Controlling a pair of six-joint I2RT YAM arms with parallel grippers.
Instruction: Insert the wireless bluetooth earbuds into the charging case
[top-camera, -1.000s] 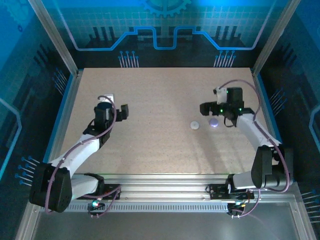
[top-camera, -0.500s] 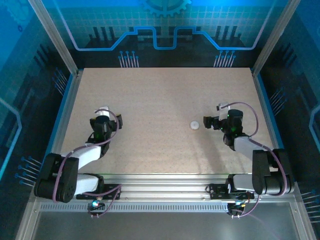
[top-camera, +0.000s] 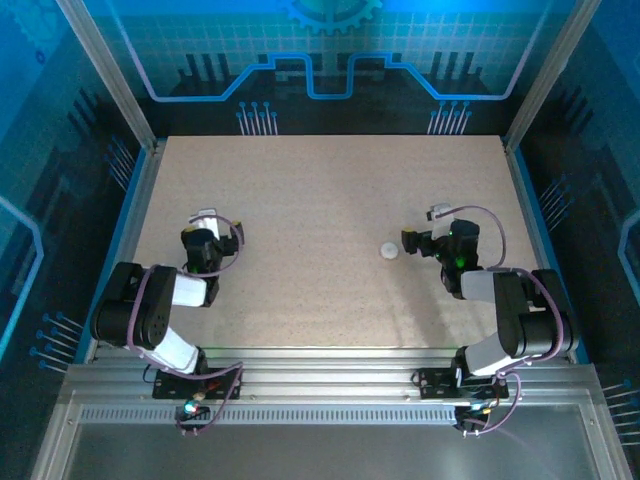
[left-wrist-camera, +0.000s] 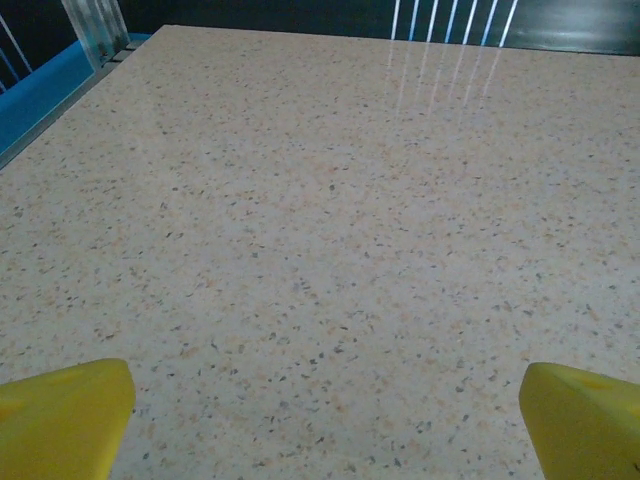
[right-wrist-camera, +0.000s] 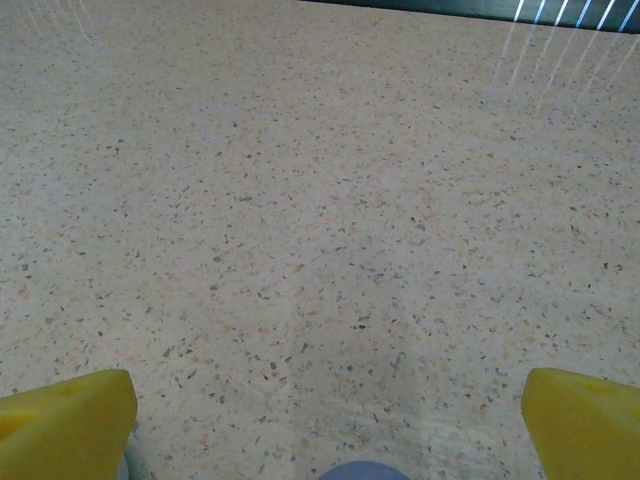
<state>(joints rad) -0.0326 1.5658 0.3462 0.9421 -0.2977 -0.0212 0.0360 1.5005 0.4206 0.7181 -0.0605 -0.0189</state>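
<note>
Over the speckled tabletop (left-wrist-camera: 320, 180), the left gripper (left-wrist-camera: 325, 425) and right gripper (right-wrist-camera: 325, 420) both gape fully wide, yellow fingertips (left-wrist-camera: 60, 415) grasping nothing.

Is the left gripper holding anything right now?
No, the left gripper has its yellow fingertips spread wide apart, with just speckled beige tabletop between them.

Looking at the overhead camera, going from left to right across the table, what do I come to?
left gripper, jaws open → white round puck → right gripper, jaws open, close beside the puck on its right
</note>
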